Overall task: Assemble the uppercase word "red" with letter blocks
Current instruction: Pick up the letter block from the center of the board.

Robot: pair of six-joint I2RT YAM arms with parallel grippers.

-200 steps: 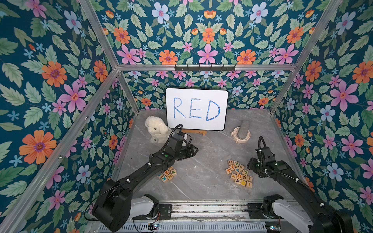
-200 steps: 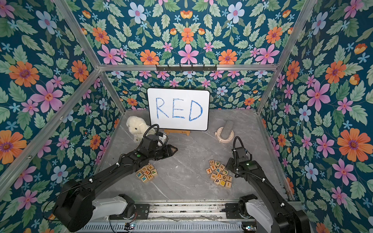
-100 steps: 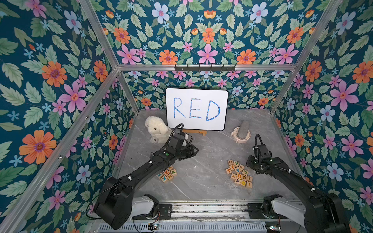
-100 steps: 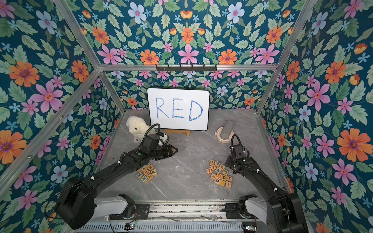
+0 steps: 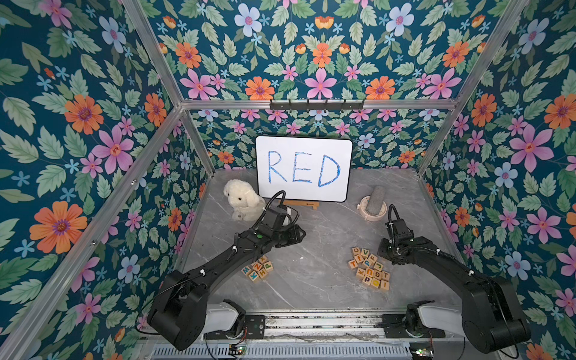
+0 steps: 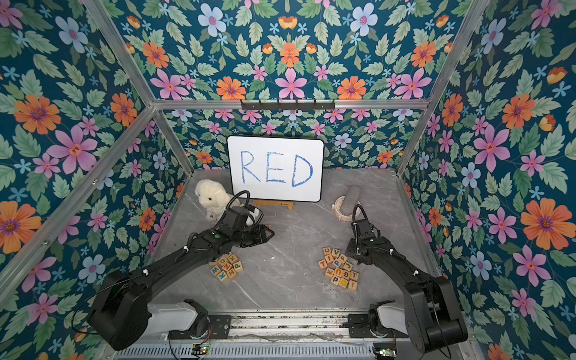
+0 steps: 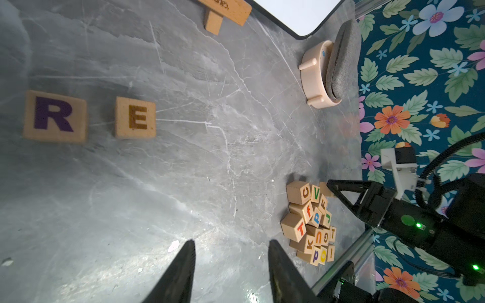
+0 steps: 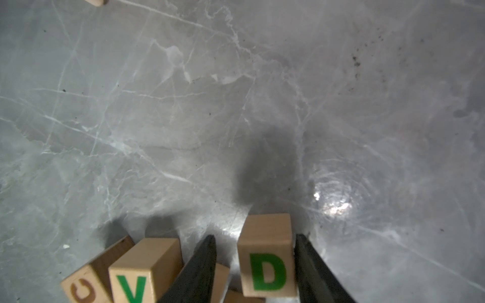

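Observation:
Two letter blocks lie side by side on the grey marble floor in the left wrist view: a purple R (image 7: 55, 116) and an orange-brown E (image 7: 135, 118), with a small gap between them. My left gripper (image 7: 231, 245) hangs open above bare floor, off to the side of the E, with nothing in it. My right gripper (image 8: 254, 236) sits at the far edge of the right-hand pile of blocks (image 5: 369, 271). The green D block (image 8: 266, 262) stands between its jaws. One finger lies against the block and a narrow gap shows on the other side. In both top views the arms hide R, E and D.
A second small pile of blocks (image 5: 258, 269) lies under my left forearm. A white board (image 5: 304, 168) with RED handwritten in blue stands at the back, a white plush animal (image 5: 241, 201) to its left, and a pink round dish (image 5: 372, 205) holding a grey object to its right. Floral walls enclose the floor.
My right gripper has moved to the far edge of the right pile and its jaws have narrowed around the D block. The left arm has barely moved.

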